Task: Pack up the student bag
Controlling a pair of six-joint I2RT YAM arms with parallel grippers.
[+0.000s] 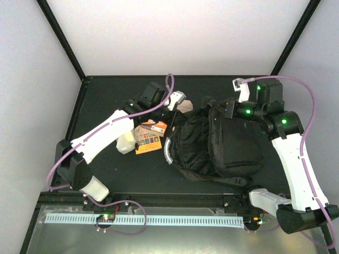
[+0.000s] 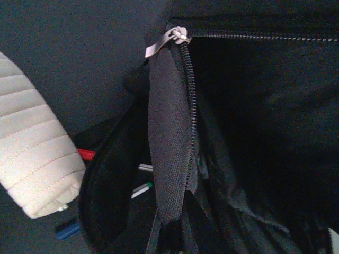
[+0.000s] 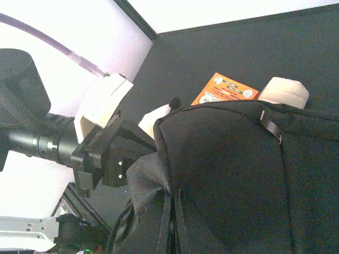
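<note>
Item: large black fabric student bag (image 1: 228, 151), mid-table, unzipped; left gripper (image 3: 139, 166) clamped on its black zippered edge, mouth held open; right gripper (image 1: 225, 109) at bag top, jaws hidden, state unknowable; packing under way; next, you load the flat orange printed card (image 1: 148, 138).

- Table (image 1: 106, 95): black, matte surface.
- Student bag (image 1: 222, 145): black, lying at 3 o'clock from centre.
- Orange card pack (image 1: 148, 138): flat, 9 o'clock of the bag.
- Whitish pouch (image 1: 126, 143): touching the pack's 9 o'clock edge.

open student bag (image 2: 265, 132), zippered edge held
</note>
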